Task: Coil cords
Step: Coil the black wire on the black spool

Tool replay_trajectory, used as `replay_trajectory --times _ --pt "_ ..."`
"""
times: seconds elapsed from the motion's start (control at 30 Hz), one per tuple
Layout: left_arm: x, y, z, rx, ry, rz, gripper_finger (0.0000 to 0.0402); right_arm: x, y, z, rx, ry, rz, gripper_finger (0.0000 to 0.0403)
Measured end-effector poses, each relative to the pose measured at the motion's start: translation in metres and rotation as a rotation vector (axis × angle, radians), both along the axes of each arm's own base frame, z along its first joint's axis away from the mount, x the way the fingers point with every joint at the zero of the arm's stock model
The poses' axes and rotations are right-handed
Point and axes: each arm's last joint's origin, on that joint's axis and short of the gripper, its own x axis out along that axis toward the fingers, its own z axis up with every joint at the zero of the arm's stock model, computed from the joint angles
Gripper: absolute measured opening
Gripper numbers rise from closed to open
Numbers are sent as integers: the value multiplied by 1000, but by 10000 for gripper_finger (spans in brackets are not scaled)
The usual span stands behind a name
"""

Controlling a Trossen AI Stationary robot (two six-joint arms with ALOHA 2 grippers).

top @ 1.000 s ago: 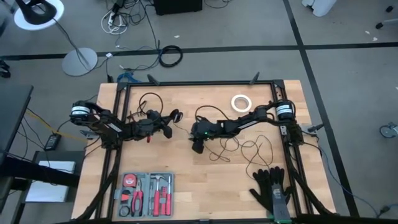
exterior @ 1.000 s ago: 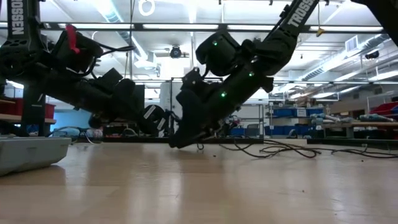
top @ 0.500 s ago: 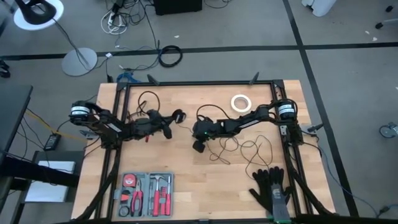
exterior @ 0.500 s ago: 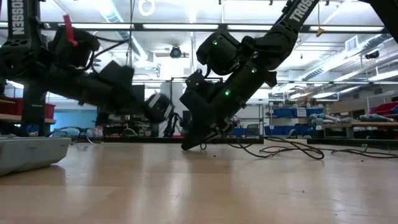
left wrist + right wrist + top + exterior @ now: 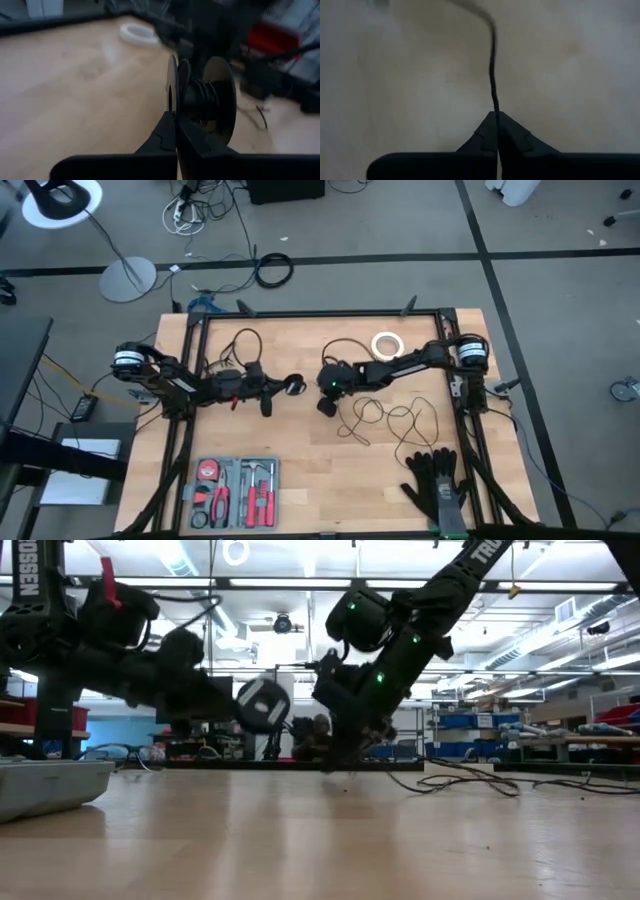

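A thin black cord (image 5: 392, 420) lies in loose loops on the wooden table at right of centre, and another loop (image 5: 240, 340) sits behind the left arm. A small round black puck (image 5: 294, 386), a spool with cord wound between two discs (image 5: 200, 97), hangs above the table's middle with my left gripper (image 5: 282, 386) shut on it. My right gripper (image 5: 326, 409) points steeply down just right of the puck, close over the table (image 5: 350, 755), and is shut on the cord (image 5: 493, 60). My left gripper pinches the rim of one of the puck's discs (image 5: 172, 102) between its two fingers. It comes nearly level from the table's left. The puck is lifted clear, its discs on edge (image 5: 262, 703). My right gripper pinches a single strand of the cord (image 5: 495, 106) between its fingertips, slanting down from the table's right. The strand runs on from the tips over the table.
A white tape ring (image 5: 387, 345) lies at the far right. A tray of hand tools (image 5: 237, 492) sits at the near left and black gloves (image 5: 437, 485) at the near right. Dark frame rails (image 5: 320, 313) border the table.
My right gripper has shut on the cord and gone up a little, toward the table's right and far edges. My left gripper has turned at the wrist and carried the puck higher, toward the table's middle.
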Motion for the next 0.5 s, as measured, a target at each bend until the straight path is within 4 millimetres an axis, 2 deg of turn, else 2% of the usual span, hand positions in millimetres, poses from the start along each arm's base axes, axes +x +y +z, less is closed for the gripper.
replay_trajectory --times 0.27,0.5 --pt "5 1 -5 39 98 0 0 -2 -10 40 20 -160 -41 1" --pt "39 8 4 115 284 123 0 20 3 67 7 -260 55 0"
